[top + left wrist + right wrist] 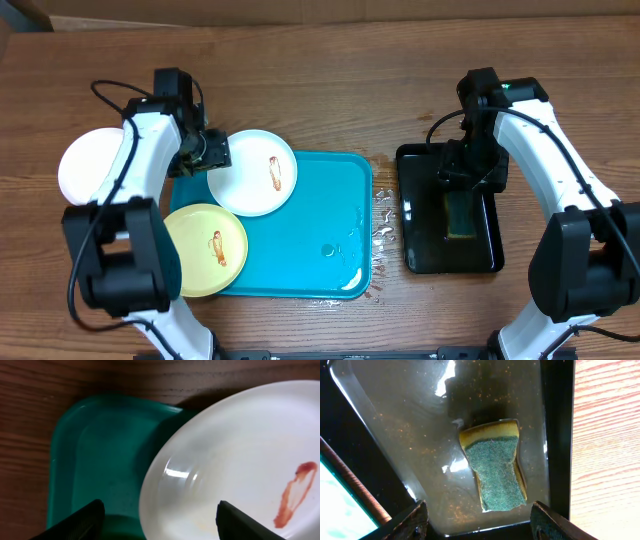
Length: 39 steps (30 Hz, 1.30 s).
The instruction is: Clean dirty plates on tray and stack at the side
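The cyan tray (310, 240) lies mid-table. A white plate (253, 172) with a brown smear rests over its far left corner. A pale yellow plate (205, 250) with a smear sits over its left edge. A clean-looking white plate (88, 165) lies on the table at far left. My left gripper (205, 152) is open at the smeared white plate's left rim. In the left wrist view the fingers (160, 525) straddle that plate's (240, 445) edge over the tray (100, 450). My right gripper (465, 172) hangs open over the sponge.
A black glossy tray (485, 255) at right holds water and a green-and-yellow sponge (460, 213). The right wrist view shows the sponge (497, 472) between my open right fingers (480, 522). Water drops (383, 225) lie on the table between the trays.
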Available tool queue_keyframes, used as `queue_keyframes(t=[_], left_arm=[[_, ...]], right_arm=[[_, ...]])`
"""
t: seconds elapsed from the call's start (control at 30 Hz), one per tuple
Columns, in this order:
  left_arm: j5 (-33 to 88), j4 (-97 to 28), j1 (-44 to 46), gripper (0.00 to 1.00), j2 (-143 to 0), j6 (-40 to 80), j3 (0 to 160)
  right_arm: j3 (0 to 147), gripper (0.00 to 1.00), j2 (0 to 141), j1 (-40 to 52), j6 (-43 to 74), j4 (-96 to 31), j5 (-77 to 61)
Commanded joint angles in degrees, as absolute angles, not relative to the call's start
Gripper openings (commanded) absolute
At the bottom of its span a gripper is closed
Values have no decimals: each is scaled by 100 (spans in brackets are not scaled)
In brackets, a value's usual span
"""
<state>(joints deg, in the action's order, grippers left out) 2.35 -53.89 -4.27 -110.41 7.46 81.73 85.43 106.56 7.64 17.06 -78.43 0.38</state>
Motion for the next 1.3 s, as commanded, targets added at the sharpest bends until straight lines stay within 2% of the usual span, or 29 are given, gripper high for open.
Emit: queue_keyframes(t=[0.0, 0.23, 0.27, 0.33, 0.67, 0.93, 1.27], left_arm=[[604, -5330, -392, 70, -11319, 508, 8143], [867, -5328, -172, 64, -11509, 449, 8143], [987, -5330, -132, 63, -11509, 399, 8143], [1278, -5341, -30, 63, -11507, 311, 8143], [1439, -5819, 679, 61, -11507, 294, 8138], [945, -6265, 1146, 59, -11507, 513, 8136], [528, -5922, 1216, 56, -11507, 1455, 7824]], right_arm=[[8508, 68, 10490, 770, 1669, -7817, 38], [8508, 68, 10490, 768, 1664, -7811, 191], [8508, 73, 10490, 768, 1664, -7811, 220], [8508, 77, 10490, 768, 1664, -7811, 283], [8508, 84, 10490, 764, 1662, -7793, 447], [8475, 84, 10490, 764, 1664, -7758, 445], [7870, 84, 10490, 764, 1664, -7201, 270]])
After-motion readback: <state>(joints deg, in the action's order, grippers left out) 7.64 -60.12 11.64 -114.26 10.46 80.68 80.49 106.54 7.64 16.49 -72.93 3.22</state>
